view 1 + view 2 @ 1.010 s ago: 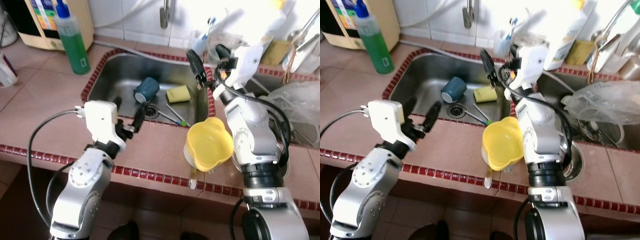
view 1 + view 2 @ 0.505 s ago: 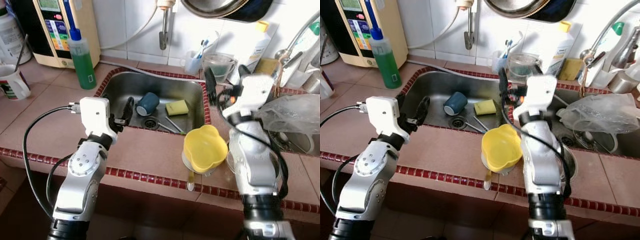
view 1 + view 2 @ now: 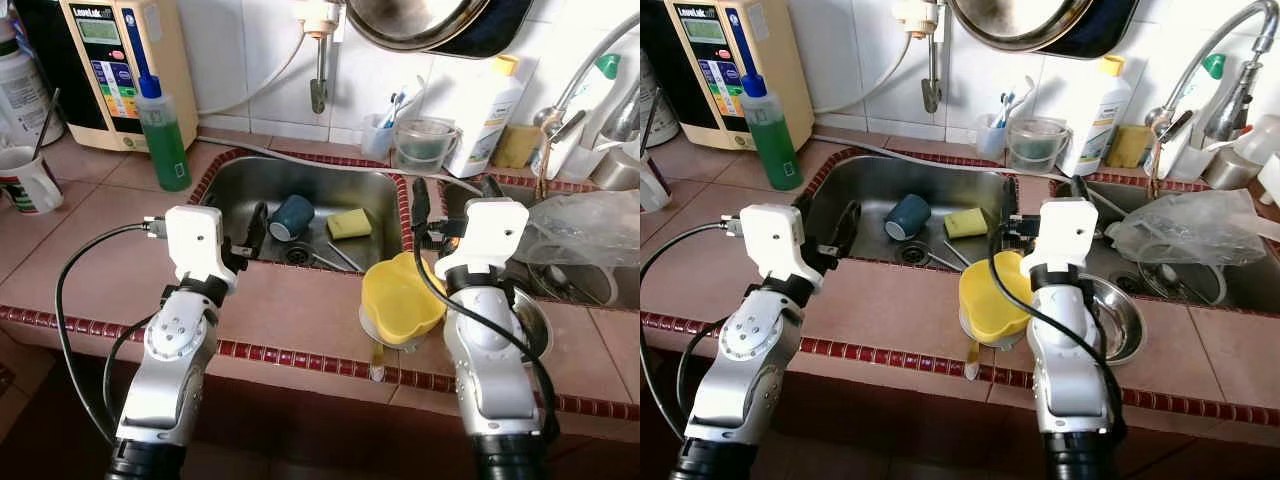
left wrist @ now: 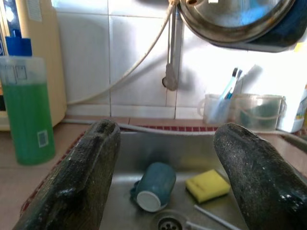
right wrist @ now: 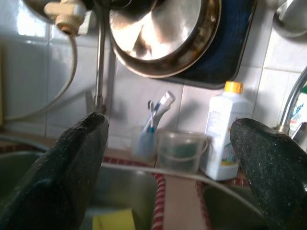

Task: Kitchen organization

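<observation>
A dark blue cup [image 3: 291, 215] lies on its side in the steel sink [image 3: 380, 185], beside a yellow sponge [image 3: 350, 223] and thin utensils [image 3: 342, 257]. A yellow bowl [image 3: 400, 295] sits on the tiled counter in front of the sink's right corner. My left gripper [image 3: 252, 228] hovers open at the sink's front left rim, pointing at the cup [image 4: 153, 187]. Raised over the tiled divider right of the sink, my right gripper [image 3: 455, 195] is open and holds nothing. It faces the back wall.
A green soap bottle [image 3: 163, 130], a water purifier [image 3: 110, 60] and a mug [image 3: 28, 180] stand at the left. Behind the sink are a toothbrush cup [image 5: 146, 141], a clear tub [image 5: 181, 151] and a white bottle [image 5: 223, 134]. A pan [image 5: 163, 33] hangs above. A steel bowl [image 3: 1118, 322] and a plastic bag [image 3: 1185, 225] are at the right.
The camera has pulled back and tilted up, so the wall and pan now show. My right gripper has come back from the sink's rear right corner toward the divider. Both grippers stay open.
</observation>
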Available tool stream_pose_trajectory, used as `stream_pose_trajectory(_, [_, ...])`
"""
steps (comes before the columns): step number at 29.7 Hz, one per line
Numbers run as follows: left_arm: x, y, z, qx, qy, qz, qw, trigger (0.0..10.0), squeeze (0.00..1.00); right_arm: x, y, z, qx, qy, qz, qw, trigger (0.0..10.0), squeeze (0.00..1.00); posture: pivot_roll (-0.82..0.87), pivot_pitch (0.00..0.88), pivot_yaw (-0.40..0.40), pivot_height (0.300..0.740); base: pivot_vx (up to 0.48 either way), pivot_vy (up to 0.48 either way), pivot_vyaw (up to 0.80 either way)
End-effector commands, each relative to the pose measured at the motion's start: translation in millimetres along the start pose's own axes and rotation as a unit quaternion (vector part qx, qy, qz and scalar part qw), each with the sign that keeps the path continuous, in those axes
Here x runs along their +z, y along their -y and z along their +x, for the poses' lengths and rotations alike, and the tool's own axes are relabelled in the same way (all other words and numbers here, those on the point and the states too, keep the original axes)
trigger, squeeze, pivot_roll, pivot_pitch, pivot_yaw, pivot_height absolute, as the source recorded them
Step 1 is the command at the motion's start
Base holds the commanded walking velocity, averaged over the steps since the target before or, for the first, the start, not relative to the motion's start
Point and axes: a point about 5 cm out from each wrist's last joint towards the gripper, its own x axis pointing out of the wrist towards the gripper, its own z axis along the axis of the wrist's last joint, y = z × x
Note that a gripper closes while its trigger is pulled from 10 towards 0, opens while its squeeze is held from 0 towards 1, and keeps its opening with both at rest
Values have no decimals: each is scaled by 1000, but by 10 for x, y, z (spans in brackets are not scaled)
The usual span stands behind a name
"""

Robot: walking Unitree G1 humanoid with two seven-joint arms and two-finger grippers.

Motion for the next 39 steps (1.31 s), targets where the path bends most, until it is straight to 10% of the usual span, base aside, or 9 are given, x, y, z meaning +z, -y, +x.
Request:
stream_pose_trajectory(1, [-30,42,-50,-8,0,6,1000,10000,0,4,-54,-72,0,4,-6,1000,10000,0,-44,11,12,740,0,0,0])
stream_pose_trajectory(22, [-156,270,-450,-62,-26,2,998,10000,0,-112,-156,-434,-11,-49,-6,999,10000,0,-48,61,14,740,0,0,0])
stream_pose_trajectory(39, [-134,216,-408,-76,-29,17,997,10000,0,-61,-141,-419,-11,-44,0,999,10000,0,-64,49,29,740,0,0,0])
